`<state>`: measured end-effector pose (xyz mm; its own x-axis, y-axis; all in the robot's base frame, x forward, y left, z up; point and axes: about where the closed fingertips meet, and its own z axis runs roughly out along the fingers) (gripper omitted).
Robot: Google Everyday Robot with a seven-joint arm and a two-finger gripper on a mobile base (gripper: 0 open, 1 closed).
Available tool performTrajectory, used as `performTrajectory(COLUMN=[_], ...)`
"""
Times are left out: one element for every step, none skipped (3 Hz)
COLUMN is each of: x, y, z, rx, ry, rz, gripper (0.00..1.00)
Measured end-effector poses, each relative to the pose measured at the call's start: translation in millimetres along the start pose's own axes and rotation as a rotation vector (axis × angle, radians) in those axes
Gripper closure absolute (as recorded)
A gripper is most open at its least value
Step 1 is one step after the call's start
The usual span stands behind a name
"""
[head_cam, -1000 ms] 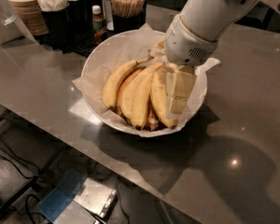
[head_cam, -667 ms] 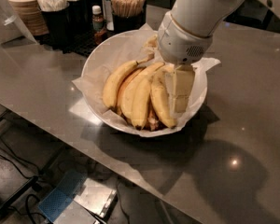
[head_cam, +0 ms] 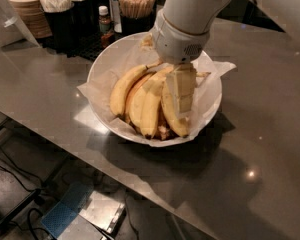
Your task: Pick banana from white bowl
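The white bowl [head_cam: 208,115], lined with crinkled white paper, sits on the grey counter and holds several yellow bananas. A slimmer banana [head_cam: 123,89] lies at the left and two more [head_cam: 149,104] lie in the middle. The plump banana [head_cam: 173,120] lies at the right, with a thin stem [head_cam: 202,75] sticking out to the right. My gripper [head_cam: 180,91] reaches down from the white arm into the bowl, right on top of the plump banana, and covers its upper half.
Stacked paper cups [head_cam: 27,9], black holders with napkins [head_cam: 65,6] and wooden sticks [head_cam: 136,1], and a small bottle [head_cam: 106,20] stand behind the bowl. The counter edge [head_cam: 65,139] runs diagonally in front. Cables and a blue box [head_cam: 65,219] lie on the floor below.
The arm and gripper have shifted slightly to the left over the right banana. The bananas and bowl have not moved.
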<state>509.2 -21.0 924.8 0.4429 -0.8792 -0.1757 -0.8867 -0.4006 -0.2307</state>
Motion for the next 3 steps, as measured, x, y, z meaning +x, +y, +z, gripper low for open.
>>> performTrajectory(x=[15.7, 35.6, 35.6], y=[-13.2, -16.6, -16.6], z=[7.2, 15.3, 15.3], rx=[0.024, 0.04, 0.04], ry=[0.013, 0.007, 0.007], rz=[0.037, 0.083, 0.083], gripper=[0.0, 0.0, 0.0])
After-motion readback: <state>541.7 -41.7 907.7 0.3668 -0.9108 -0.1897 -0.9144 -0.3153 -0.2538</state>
